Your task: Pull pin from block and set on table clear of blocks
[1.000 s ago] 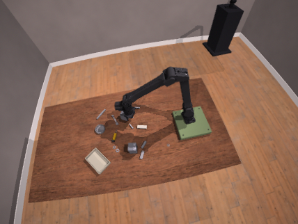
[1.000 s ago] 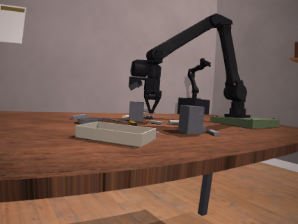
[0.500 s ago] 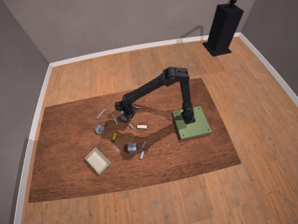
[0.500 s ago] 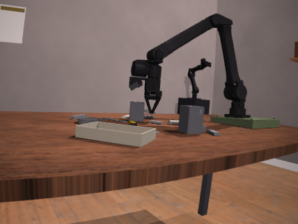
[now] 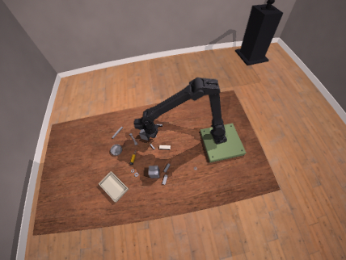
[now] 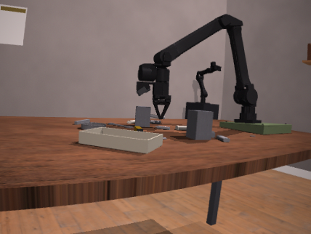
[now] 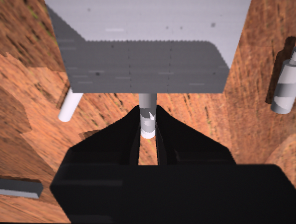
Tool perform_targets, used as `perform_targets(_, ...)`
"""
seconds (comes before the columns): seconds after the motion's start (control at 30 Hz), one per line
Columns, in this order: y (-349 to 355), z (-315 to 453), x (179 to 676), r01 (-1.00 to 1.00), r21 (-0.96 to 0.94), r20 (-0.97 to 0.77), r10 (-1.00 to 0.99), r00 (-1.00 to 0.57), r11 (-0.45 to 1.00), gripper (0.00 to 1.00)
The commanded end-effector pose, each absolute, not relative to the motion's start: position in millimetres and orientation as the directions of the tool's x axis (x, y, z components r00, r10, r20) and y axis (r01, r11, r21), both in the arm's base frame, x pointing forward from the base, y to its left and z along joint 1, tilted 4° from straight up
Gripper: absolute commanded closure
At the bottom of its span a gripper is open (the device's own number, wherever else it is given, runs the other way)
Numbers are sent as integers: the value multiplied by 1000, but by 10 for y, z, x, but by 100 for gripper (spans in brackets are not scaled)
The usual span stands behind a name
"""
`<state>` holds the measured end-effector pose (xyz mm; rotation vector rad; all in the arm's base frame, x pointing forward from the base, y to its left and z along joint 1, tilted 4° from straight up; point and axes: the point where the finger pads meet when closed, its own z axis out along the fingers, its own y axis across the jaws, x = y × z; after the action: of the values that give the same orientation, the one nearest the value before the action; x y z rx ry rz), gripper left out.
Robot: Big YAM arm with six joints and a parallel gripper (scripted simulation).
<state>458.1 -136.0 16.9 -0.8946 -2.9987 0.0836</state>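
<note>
In the wrist view a grey block point(image 7: 145, 45) fills the top of the frame. A thin grey pin point(image 7: 147, 112) reaches out from the block's lower edge towards me. My gripper point(image 7: 147, 111) is shut on the pin's near end. I cannot tell whether the far end is still in its hole. In the exterior view the gripper point(image 6: 161, 110) points down just right of this block point(image 6: 142, 116), its tips a little above the table. In the top view the gripper point(image 5: 145, 131) is at the table's middle left, over the block.
A second grey block point(image 6: 199, 124) stands nearer the front, beside a shallow cream tray point(image 6: 120, 139). A white cylinder point(image 7: 70, 105) lies left of the pin's block and a grey bolt point(image 7: 285, 87) to its right. Several small metal parts are scattered around. The arm's green base point(image 5: 222, 142) is at the right.
</note>
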Motion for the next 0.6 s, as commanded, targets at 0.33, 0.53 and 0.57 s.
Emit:
perform_targets(0.33, -1277, 110, 4458, 550, -64, 55, 553, -832, 833, 100)
perform_targets(0.53, -1278, 112, 4460, 550, -64, 60, 553, -831, 833, 100)
perform_targets(0.57, -1278, 112, 4460, 550, -64, 60, 553, -831, 833, 100)
